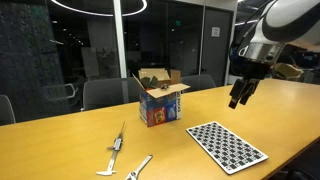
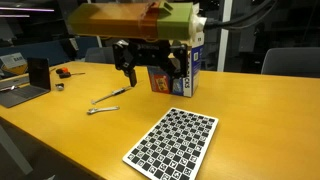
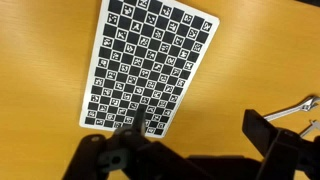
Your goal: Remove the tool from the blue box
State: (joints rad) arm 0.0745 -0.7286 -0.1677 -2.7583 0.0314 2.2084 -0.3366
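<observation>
The blue box (image 1: 160,104) stands open on the wooden table, its brown flaps up. It also shows in an exterior view (image 2: 184,72), partly hidden behind my arm. The small dark tool shows near the laptop in an exterior view. My gripper (image 1: 238,100) hangs in the air well to the side of the box, above the table by the checkered board. In an exterior view (image 2: 143,78) its fingers hang just in front of the box. In the wrist view the gripper (image 3: 200,145) is open and empty, over the edge of the checkered board.
A black-and-white checkered board (image 1: 227,146) (image 2: 175,145) (image 3: 140,65) lies flat on the table. A long silvery tool (image 1: 118,140) and a shorter wrench (image 1: 138,167) lie in front of the box. Chairs stand behind the table. A laptop (image 2: 15,93) sits at the far end.
</observation>
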